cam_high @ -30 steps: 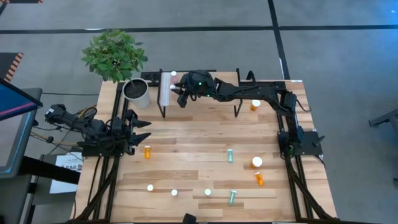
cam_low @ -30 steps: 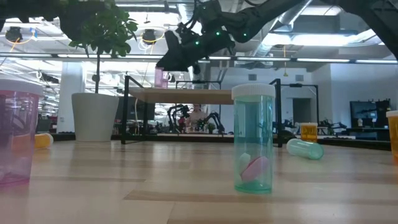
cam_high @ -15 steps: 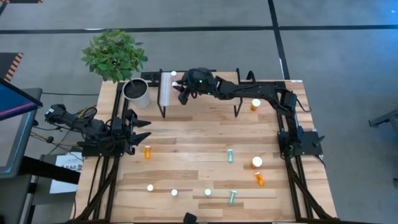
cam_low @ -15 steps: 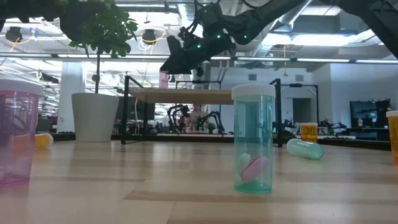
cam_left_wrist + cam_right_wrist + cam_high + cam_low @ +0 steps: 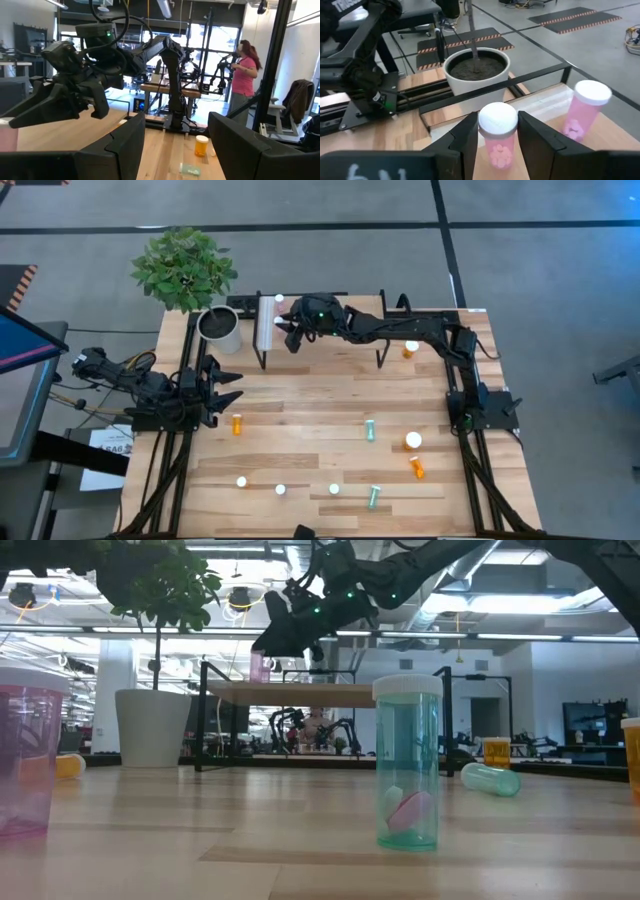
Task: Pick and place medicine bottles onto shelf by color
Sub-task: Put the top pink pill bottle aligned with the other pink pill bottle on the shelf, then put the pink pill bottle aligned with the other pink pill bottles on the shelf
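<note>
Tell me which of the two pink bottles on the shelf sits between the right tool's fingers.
The nearer pink bottle, white-capped, standing between the right tool's fingers. The other pink bottle stands free farther along the shelf, outside the fingers.

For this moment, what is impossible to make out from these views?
- High view: the shelf top is mostly covered by the right arm, so the bottles standing there cannot be counted.
- Right wrist view: whether the right gripper touches the pink bottle between its fingers.
- Low view: the near pink bottle is cut off by the frame edge.
</note>
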`<state>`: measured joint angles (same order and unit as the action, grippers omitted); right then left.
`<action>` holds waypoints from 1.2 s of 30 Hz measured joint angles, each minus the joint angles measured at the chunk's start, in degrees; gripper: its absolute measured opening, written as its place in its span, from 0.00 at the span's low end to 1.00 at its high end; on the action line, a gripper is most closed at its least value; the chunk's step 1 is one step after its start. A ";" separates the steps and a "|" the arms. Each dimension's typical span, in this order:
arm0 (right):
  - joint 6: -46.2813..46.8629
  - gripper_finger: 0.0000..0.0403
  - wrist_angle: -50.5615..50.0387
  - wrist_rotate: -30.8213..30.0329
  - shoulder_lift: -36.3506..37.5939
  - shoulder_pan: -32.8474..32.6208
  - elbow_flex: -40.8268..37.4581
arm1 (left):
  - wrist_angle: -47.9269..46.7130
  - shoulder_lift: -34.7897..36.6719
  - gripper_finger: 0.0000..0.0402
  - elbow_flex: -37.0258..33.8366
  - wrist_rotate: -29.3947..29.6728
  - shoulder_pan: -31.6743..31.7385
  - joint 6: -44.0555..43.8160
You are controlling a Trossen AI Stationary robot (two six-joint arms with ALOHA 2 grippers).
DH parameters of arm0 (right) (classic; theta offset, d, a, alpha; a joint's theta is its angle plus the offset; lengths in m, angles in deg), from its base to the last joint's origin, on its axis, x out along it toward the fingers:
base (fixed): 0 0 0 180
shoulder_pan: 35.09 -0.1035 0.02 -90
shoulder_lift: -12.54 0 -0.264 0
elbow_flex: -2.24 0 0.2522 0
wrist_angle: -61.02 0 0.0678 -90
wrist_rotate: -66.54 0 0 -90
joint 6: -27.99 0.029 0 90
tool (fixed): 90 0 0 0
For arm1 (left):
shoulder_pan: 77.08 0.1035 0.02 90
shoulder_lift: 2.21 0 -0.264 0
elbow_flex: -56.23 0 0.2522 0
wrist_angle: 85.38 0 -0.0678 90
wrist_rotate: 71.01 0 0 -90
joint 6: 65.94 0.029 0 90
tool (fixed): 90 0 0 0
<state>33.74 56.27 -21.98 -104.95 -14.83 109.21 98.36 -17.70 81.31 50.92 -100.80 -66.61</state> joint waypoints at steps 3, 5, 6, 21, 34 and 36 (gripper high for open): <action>0.26 0.37 0.00 -0.08 0.00 0.08 0.00 | 0.00 0.00 0.51 0.00 0.02 0.00 0.03; 0.05 0.38 0.00 -0.63 0.00 0.07 0.00 | 0.00 0.00 0.51 0.00 0.02 0.00 0.20; 0.03 0.38 0.00 -1.09 0.00 0.02 0.00 | 0.00 0.00 0.51 0.00 0.02 -0.02 0.20; -0.16 0.44 0.02 -1.46 0.00 0.14 0.00 | 0.02 0.00 0.51 0.00 0.02 -0.02 0.24; -0.47 0.45 -0.01 -1.51 0.00 0.15 0.00 | 0.02 0.00 0.51 0.00 0.02 -0.01 0.25; -1.11 0.45 -0.38 -1.53 0.05 0.39 0.00 | 0.02 0.01 0.51 0.00 0.02 -0.02 0.24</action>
<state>32.63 55.89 -23.51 -104.90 -14.44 109.21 98.38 -17.69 81.31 50.94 -100.82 -66.37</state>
